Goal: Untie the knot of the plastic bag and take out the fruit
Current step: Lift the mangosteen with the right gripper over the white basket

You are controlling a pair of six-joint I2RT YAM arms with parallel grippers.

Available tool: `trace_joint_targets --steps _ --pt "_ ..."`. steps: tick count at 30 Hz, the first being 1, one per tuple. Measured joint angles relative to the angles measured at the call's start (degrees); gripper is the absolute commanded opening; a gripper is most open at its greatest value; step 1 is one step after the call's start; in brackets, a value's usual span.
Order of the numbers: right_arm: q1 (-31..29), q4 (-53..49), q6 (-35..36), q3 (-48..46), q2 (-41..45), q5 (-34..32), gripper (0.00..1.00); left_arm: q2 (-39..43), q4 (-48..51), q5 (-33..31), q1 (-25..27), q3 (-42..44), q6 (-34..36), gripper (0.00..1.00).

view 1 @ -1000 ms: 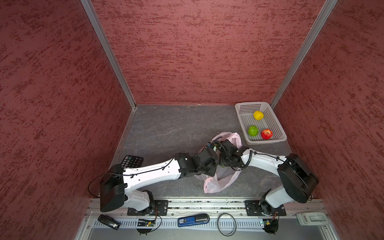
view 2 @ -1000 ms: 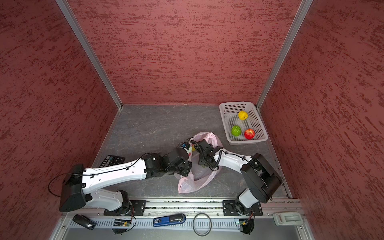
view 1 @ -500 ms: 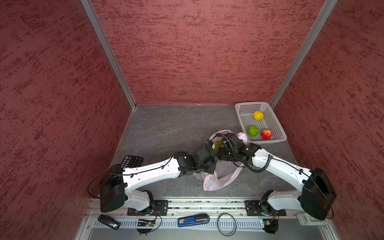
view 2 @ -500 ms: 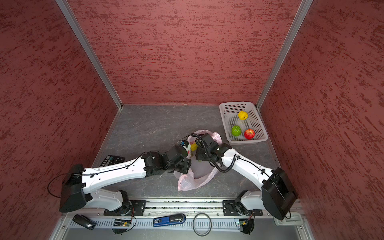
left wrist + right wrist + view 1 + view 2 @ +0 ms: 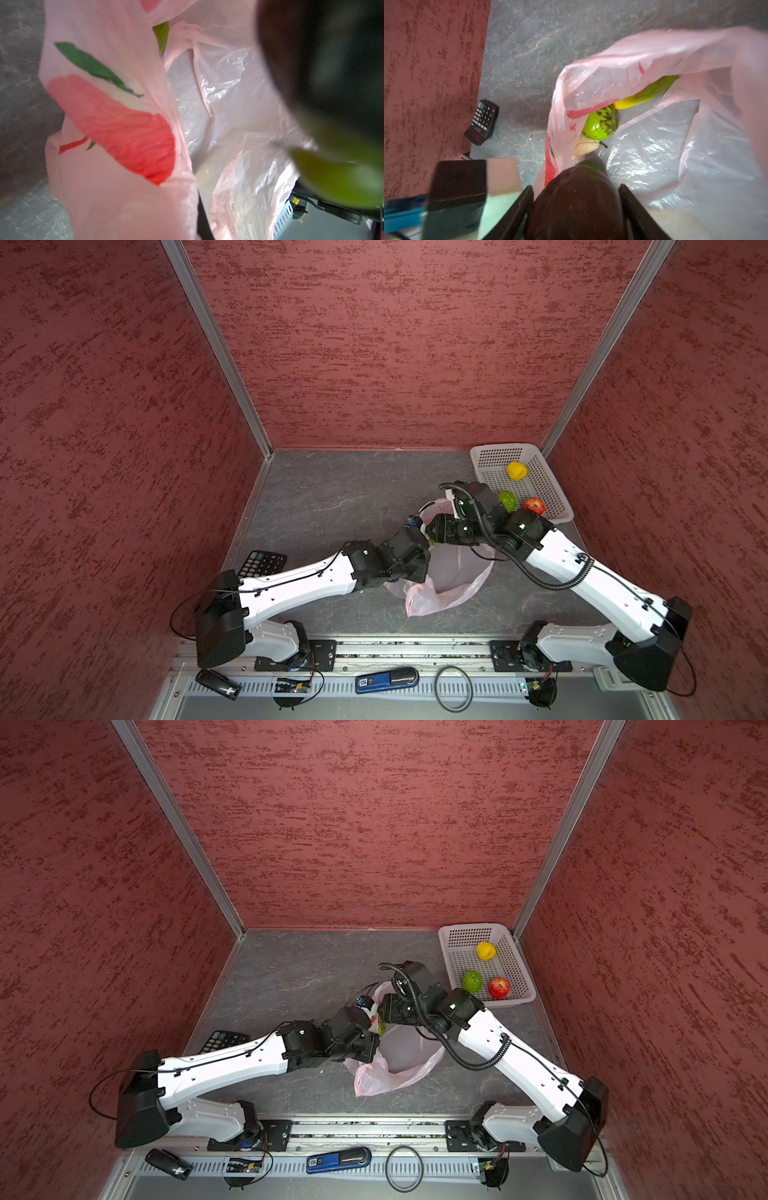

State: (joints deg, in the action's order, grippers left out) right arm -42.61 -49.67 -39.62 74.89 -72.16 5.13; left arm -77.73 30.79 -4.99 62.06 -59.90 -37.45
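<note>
Since a second ago: the right arm [image 5: 582, 572] has unfolded, its elbow swung out toward the right wall, and its wrist now sits alongside the basket [image 5: 490, 456]. The right gripper [image 5: 575, 189] has risen up out of the plastic bag [image 5: 449, 576]. The left arm [image 5: 299, 585] and the bag are much as they were. Basket contents unchanged.

Right gripper: fingers part-way apart, clamped on either side of a dark brown-purple fruit [image 5: 577, 216] above the bag's opening.

Left gripper [image 5: 423, 527]: fully closed at the bag's rim, which stands lifted there. We read it as pinching the film, though the pinch point itself is covered.

Bag: lies on the bench [image 5: 332, 497], mid-front between the two arms, mouth gaping. In the right wrist view we note inside it:
- a bumpy green fruit [image 5: 600, 124]
- an elongated yellow-green fruit [image 5: 648, 93], partly under the film
- a cream-white fruit [image 5: 585, 144]
- a sliver of green just behind the held fruit

Basket: far right corner of the bench. It holds a yellow fruit [image 5: 516, 470] toward the back, and a green fruit [image 5: 508, 501] and a red fruit [image 5: 534, 506] near each other in front.

Hard to read: the left wrist view is mostly pink film with red and green print, and we cannot identify the dark and green blurs crowding one side. In both top views the gripper bodies hide the held fruit.
</note>
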Motion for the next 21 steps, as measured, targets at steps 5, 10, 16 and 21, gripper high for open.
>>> trace_joint_targets --steps 5,10,16,21 --pt "0.61 -2.51 1.18 9.18 -1.66 -0.22 0.47 0.28 0.07 0.0 -0.11 0.0 0.31 0.0" --pt "5.95 -2.67 3.41 14.93 -4.13 0.17 0.47 1.09 0.11 -0.02 -0.13 0.11 0.46 0.0" --pt "16.63 -1.97 7.61 19.34 -7.82 1.07 0.47 1.31 0.09 -0.02 -0.13 0.11 0.46 0.0" --pt "27.56 1.66 10.51 17.22 -9.4 2.6 0.46 1.31 0.09 -0.02 -0.13 0.11 0.46 0.0"
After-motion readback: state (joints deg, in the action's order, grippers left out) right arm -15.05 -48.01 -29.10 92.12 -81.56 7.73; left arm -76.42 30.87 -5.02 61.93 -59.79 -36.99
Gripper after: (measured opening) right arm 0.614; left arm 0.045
